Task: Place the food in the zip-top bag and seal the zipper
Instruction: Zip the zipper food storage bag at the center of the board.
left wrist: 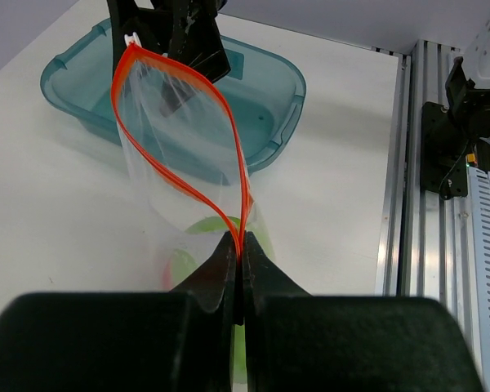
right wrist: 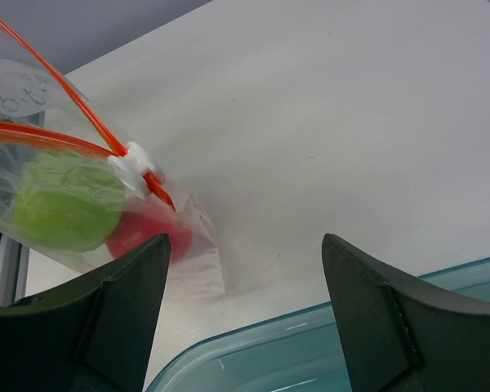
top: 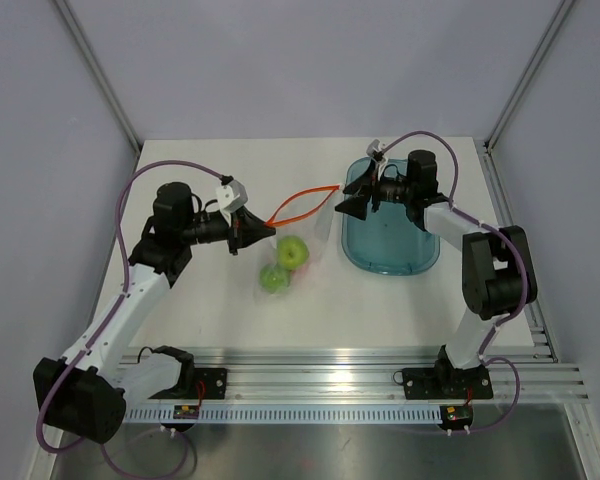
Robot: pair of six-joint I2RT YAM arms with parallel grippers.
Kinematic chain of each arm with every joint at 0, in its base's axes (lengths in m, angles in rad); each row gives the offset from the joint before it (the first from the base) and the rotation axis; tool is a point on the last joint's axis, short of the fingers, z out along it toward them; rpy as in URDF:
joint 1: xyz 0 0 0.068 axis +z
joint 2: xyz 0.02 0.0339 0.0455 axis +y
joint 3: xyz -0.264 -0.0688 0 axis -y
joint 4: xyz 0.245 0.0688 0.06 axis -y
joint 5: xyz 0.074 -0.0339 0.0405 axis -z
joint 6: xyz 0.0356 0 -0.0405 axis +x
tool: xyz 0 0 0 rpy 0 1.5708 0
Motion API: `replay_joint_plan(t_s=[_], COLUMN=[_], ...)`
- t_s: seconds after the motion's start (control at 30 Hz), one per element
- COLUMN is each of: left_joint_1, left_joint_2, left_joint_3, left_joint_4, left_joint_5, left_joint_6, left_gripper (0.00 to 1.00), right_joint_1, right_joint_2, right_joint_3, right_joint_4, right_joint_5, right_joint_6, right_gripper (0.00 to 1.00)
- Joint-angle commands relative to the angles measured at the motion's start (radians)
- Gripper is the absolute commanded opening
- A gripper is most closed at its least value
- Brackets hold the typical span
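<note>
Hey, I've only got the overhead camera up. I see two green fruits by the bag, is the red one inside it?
Observer: Yes. The right wrist camera shows the red fruit inside the bag, beside a green apple.
Operator: Is the left claw actually gripping the zipper?
Observer: Yes. The left wrist camera shows the left claw shut on one end of the zipper, with the mouth gaping open.
Operator: And the right claw?
Observer: The right claw is open and empty. The white slider lies beyond its fingers, not between them.
</note>
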Motion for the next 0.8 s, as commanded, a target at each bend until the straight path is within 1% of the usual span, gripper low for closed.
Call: replay_joint_plan(t_s=[0.0, 0.2, 0.27, 0.37, 0.43, 0.47, 0.5, 0.53, 0.6, 0.63, 0.73, 0.77], left_joint_1=[0.007, 0.007, 0.007, 0.007, 0.007, 0.007, 0.007, 0.007, 0.007, 0.007, 0.007, 0.007], left_joint_2=[0.002, 0.017, 0.017, 0.020, 0.022, 0.022, 0.023, 0.025, 0.030, 0.028, 0.025, 0.025], left_joint_3=[0.061, 0.067, 0.067, 0.071, 0.072, 0.072, 0.072, 0.074, 0.075, 0.077, 0.081, 0.083], left_joint_4=[0.005, 0.002, 0.000, 0.003, 0.003, 0.003, 0.002, 0.005, 0.008, 0.006, -0.017, -0.020], left_joint_5=[0.048, 0.056, 0.058, 0.061, 0.061, 0.061, 0.061, 0.059, 0.053, 0.050, 0.039, 0.035], left_joint_6=[0.037, 0.039, 0.039, 0.034, 0.029, 0.028, 0.028, 0.029, 0.025, 0.025, 0.043, 0.043], left_gripper=[0.00, 0.00, 0.00, 0.00, 0.00, 0.00, 0.00, 0.00, 0.00, 0.00, 0.00, 0.00], right_joint_1=[-0.006, -0.004, -0.001, 0.003, 0.005, 0.005, 0.004, 0.003, 0.003, 0.003, 0.004, 0.003], right_joint_2=[0.011, 0.031, 0.047, 0.064, 0.073, 0.074, 0.077, 0.077, 0.071, 0.068, 0.056, 0.051], right_joint_3=[0.047, 0.083, 0.097, 0.098, 0.091, 0.086, 0.072, 0.055, 0.042, 0.035, 0.008, -0.003], right_joint_4=[0.168, 0.171, 0.178, 0.229, 0.292, 0.322, 0.389, 0.439, 0.451, 0.453, 0.483, 0.509], right_joint_5=[-0.118, -0.197, -0.256, -0.279, -0.293, -0.300, -0.303, -0.288, -0.267, -0.253, -0.236, -0.234], right_joint_6=[0.061, 0.068, 0.086, 0.149, 0.185, 0.236, 0.262, 0.299, 0.299, 0.301, 0.319, 0.356], right_gripper=[0.82, 0.81, 0.80, 0.79, 0.78, 0.75, 0.72, 0.63, 0.55, 0.45, 0.30, 0.22])
